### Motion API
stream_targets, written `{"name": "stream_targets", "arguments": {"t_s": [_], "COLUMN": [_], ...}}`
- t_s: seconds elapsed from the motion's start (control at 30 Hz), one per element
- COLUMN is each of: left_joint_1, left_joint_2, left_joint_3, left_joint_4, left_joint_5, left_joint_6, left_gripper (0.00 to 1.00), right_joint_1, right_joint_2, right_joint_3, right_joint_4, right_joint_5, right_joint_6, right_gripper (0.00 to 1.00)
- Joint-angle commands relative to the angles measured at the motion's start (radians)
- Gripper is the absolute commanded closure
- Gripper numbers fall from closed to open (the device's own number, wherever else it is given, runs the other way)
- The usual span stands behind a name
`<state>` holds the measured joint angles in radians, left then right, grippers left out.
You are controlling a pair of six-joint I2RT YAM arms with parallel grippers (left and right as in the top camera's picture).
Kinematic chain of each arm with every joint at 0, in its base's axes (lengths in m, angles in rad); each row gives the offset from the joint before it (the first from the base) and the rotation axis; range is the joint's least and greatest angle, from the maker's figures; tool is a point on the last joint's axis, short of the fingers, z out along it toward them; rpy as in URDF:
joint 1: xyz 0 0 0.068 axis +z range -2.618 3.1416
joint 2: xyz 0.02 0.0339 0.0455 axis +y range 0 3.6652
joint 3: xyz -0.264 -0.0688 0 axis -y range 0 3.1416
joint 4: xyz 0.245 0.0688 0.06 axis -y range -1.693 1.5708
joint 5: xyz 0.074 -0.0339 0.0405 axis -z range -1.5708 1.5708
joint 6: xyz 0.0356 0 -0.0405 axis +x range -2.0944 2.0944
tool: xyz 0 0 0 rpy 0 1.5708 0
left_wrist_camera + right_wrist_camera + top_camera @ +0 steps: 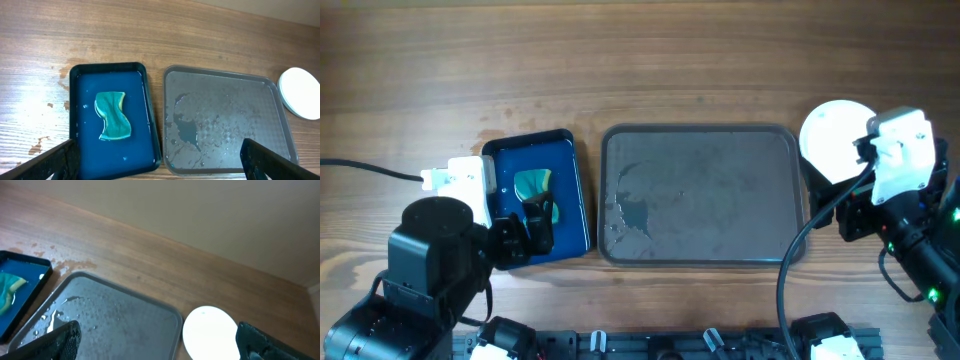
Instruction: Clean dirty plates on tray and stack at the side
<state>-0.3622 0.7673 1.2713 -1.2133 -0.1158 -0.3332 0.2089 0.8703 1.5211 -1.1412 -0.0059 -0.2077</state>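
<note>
The large grey tray lies at the table's middle, wet with puddles and with no plate on it; it also shows as the tray and the tray. The white plates rest on the wood just off its right edge, reading as one disc, so their number is unclear. They appear again as the plates and the plates. My right gripper hovers open by them; in its wrist view the right gripper holds nothing. My left gripper stands open and empty over the blue tray; in its wrist view the left gripper spans both trays.
A smaller glossy blue tray left of the grey one holds water and a green sponge, also seen as the sponge. Water splashes mark the wood beside it. A black cable runs in from the left edge.
</note>
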Motion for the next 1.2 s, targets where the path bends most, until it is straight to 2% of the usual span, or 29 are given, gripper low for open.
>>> {"name": "stream_targets", "arguments": {"t_s": [0.0,1.17], "left_joint_1": [-0.005,-0.005], "left_joint_2": [0.001,0.001], "left_joint_3": [0.012,0.012], "left_joint_4": [0.0,0.0], "left_joint_5": [-0.017,-0.017], "left_joint_6": [0.019,0.019], "left_gripper": [0.0,0.0], "right_joint_1": [0.004,0.004], "right_joint_2": [0.001,0.005], "right_joint_3": [0.009,0.009], "right_joint_4": [-0.005,-0.005], "right_joint_5": [0.013,0.006], "right_joint_6": [-0.013,0.001], "right_gripper": [0.0,0.0]}}
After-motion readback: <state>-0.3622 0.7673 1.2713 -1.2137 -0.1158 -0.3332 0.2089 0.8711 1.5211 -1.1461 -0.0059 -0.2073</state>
